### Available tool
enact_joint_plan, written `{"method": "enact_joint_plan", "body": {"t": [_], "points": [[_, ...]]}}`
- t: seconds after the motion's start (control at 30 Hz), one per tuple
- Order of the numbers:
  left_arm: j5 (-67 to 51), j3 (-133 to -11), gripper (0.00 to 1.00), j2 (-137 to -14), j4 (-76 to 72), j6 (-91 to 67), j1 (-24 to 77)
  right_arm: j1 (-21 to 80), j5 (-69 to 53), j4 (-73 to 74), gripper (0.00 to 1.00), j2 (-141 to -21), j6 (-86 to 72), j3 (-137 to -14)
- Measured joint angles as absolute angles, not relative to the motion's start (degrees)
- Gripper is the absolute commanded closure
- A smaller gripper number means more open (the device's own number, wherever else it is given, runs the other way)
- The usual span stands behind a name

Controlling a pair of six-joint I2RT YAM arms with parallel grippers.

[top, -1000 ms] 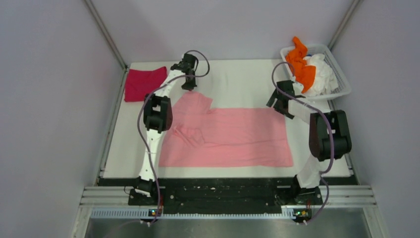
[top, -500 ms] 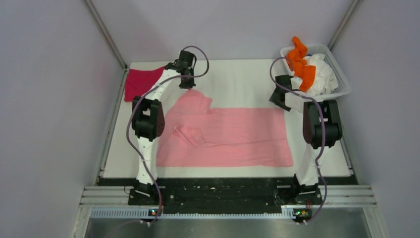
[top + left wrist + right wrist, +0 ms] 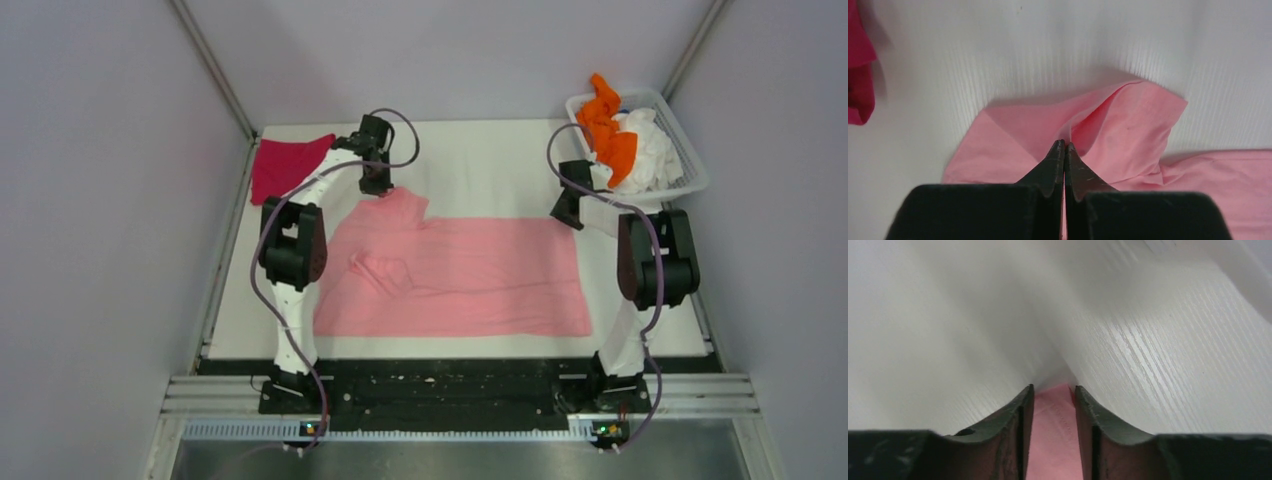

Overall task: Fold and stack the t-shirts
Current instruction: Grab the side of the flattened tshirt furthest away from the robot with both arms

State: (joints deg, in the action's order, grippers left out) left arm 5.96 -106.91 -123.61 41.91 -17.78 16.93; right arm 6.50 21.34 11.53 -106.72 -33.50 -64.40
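Left claw (image 3: 1064, 146) tight on pink t-shirt (image 3: 1128, 125); right claw (image 3: 1053, 390) ajar astride its corner.

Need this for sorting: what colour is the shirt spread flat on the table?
The shirt is light pink, clearest in the top view.

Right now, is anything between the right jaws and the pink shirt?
Nothing visible is. The pink shirt has its corner in the gap between the right jaws, on the white table; the basket stands apart, farther back.
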Motion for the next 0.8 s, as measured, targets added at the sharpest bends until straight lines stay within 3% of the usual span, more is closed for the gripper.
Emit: {"method": "enact_joint_plan", "body": {"t": [0.13, 0.3, 0.5, 0.8], "points": [[4.9, -100.2, 1.0, -119.2, 40.9, -18.5, 16.9, 6.5, 21.2, 11.9, 0.87, -106.0, -33.3, -63.5], [3.3, -95.3, 1.0, -114.0, 39.5, -19.7, 16.9, 6.5, 21.1, 12.0, 0.97, -105.9, -33.2, -63.4], [1.9, -89.6, 1.0, -108.1, 37.1, -21.0, 17.1, 6.5, 20.4, 13.4, 1.0, -104.0, -31.8, -62.9], [1.9, -73.6, 1.0, -91.4, 35.9, -23.9, 20.1, 6.5, 18.7, 14.2, 1.0, -89.2, -30.1, -55.3]]}}
